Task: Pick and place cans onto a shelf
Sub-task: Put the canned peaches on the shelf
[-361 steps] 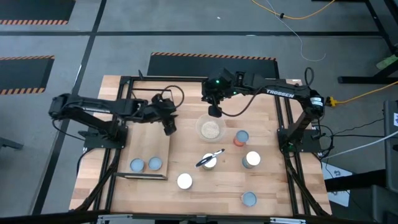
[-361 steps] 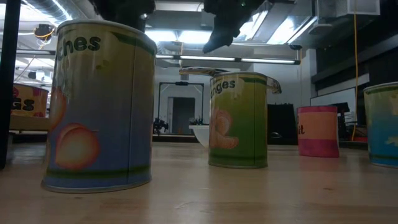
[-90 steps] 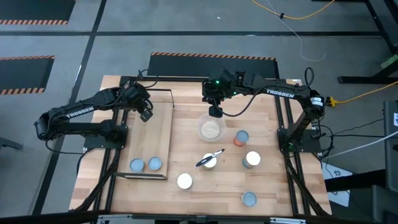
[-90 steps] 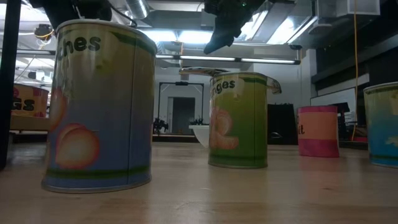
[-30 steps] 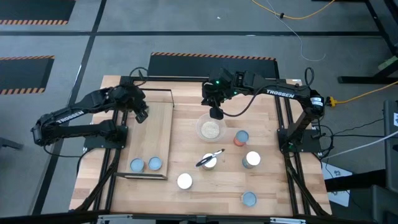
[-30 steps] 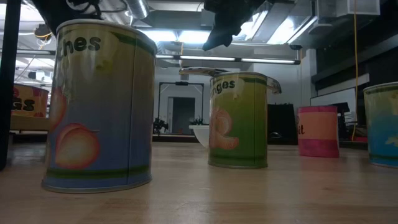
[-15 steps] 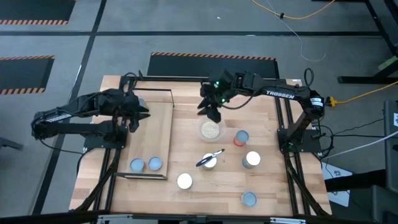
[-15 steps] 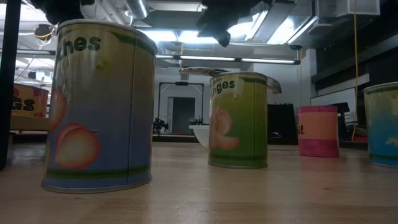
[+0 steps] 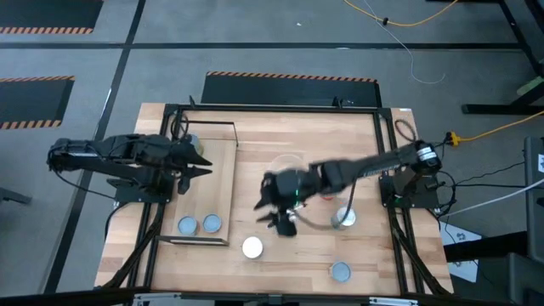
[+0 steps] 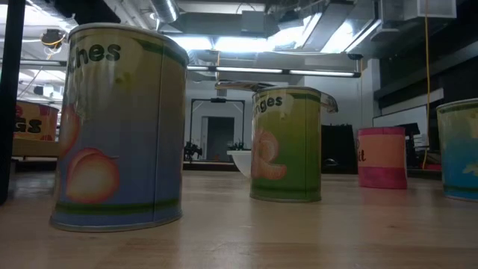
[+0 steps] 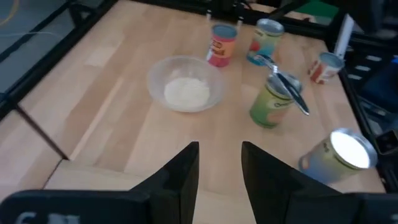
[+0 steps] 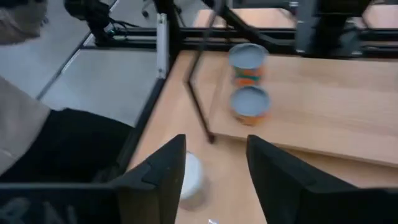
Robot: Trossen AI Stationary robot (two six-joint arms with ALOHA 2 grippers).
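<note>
1. High view: three blue-grey-topped cans [image 9: 198, 224] already stand on the light-wood, black-wire-framed shelf [image 9: 214, 191]; the left end effector [image 9: 197, 164] hovers empty over it, while the right end effector [image 9: 280, 212] reaches toward the cans on the bench [image 9: 255, 144].
2. Low view: a peach-labelled tin [image 10: 119, 127] stands nearest, untouched.
3. Left wrist view: fingers [image 11: 180, 177] apart, nothing between.
4. Right wrist view: fingers [image 12: 165, 171] apart, ready for a white-topped can [image 12: 191, 174].

The wooden counter [image 9: 255, 140] carries a shelf [image 9: 208, 183] with three cans [image 9: 199, 224], scattered cans [image 9: 340, 271] and a bowl [image 11: 185, 82] near the right hand [image 9: 274, 207].
</note>
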